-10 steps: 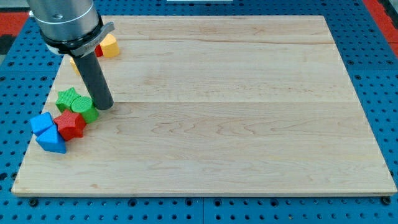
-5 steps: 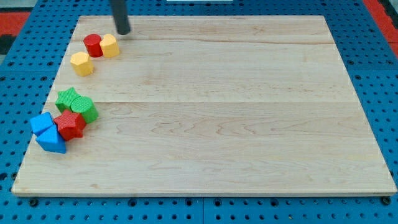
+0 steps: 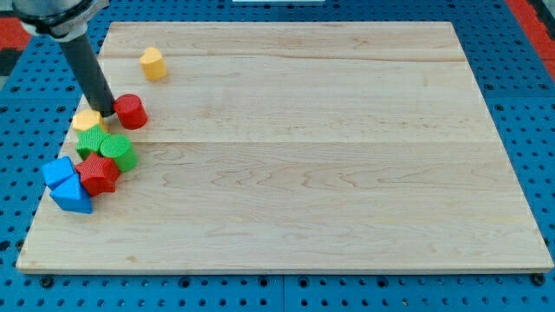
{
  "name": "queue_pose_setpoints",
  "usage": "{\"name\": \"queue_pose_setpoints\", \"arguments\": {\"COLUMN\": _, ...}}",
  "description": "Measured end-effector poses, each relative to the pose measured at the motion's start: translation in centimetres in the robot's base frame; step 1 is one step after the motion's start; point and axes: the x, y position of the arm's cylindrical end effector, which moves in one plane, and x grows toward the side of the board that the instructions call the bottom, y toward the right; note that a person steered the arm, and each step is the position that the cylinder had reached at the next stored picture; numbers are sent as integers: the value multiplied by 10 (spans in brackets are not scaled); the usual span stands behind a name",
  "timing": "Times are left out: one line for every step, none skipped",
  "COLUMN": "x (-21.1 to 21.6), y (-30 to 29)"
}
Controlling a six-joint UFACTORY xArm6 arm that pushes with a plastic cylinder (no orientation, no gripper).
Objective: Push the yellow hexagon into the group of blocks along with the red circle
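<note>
The yellow hexagon lies at the view's left, touching the top of the green star. The red circle stands just right of it, a little above the green circle. My tip rests between the yellow hexagon and the red circle, close against both. The rod slants up to the view's top left. Below them sit the red star and two blue blocks.
A second yellow block stands alone near the view's top left. The group lies close to the left edge of the wooden board. Blue pegboard surrounds the board.
The yellow hexagon and the red circle have moved down toward the group, leaving the other yellow block alone. My tip went from the board's top edge down to between them.
</note>
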Motion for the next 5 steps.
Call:
{"name": "queue_pose_setpoints", "arguments": {"x": -9, "y": -2}}
{"name": "queue_pose_setpoints", "arguments": {"x": -18, "y": -49}}
{"name": "queue_pose_setpoints", "arguments": {"x": -12, "y": -63}}
{"name": "queue_pose_setpoints", "arguments": {"x": 50, "y": -30}}
{"name": "queue_pose_setpoints", "arguments": {"x": 74, "y": -27}}
